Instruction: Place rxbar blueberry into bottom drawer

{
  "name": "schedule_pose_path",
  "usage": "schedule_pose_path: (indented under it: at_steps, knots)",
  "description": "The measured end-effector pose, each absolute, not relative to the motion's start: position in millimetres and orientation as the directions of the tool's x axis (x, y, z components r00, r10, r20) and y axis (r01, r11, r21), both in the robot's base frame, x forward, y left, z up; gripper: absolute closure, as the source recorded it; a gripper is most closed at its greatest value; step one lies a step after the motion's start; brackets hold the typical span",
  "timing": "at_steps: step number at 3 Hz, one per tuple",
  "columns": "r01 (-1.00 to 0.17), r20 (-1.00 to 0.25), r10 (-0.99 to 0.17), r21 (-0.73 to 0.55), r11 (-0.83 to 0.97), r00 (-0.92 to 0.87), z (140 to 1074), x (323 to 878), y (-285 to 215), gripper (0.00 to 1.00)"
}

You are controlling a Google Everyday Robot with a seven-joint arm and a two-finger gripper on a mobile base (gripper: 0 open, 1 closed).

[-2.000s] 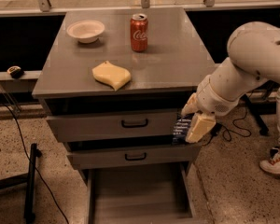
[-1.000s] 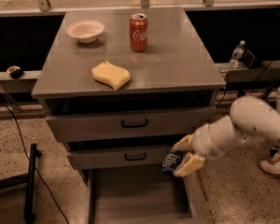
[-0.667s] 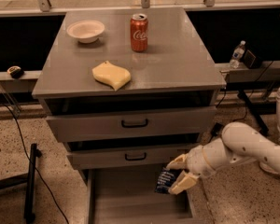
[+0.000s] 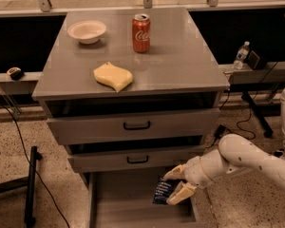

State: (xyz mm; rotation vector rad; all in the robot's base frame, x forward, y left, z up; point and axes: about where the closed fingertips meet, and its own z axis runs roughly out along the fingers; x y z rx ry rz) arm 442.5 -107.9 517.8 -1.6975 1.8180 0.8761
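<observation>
The rxbar blueberry, a small dark navy bar with pale lettering, is held between the fingers of my gripper. The gripper is shut on it and holds it low over the right side of the open bottom drawer, a wide shallow grey tray pulled out under the cabinet. The bar stands nearly upright, close to the drawer's right wall. My white arm reaches in from the right.
The grey cabinet top carries a white bowl, a red soda can and a yellow sponge-like lump. Two upper drawers with black handles stand slightly ajar. A water bottle stands on the right ledge. Cables lie on the floor.
My gripper has come down with the bar from beside the upper drawers to just over the bottom drawer's right side, moving a little left and lower.
</observation>
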Motion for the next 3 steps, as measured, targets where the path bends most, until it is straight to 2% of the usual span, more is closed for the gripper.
schedule_pose_path:
  at_steps: [1, 3]
  knots:
    - [-0.99, -0.727, -0.672, 0.11, 0.092, -0.143, 497, 456, -107, 1.0]
    - [-0.97, -0.73, -0.658, 0.026, 0.24, -0.183, 371, 491, -89, 1.0]
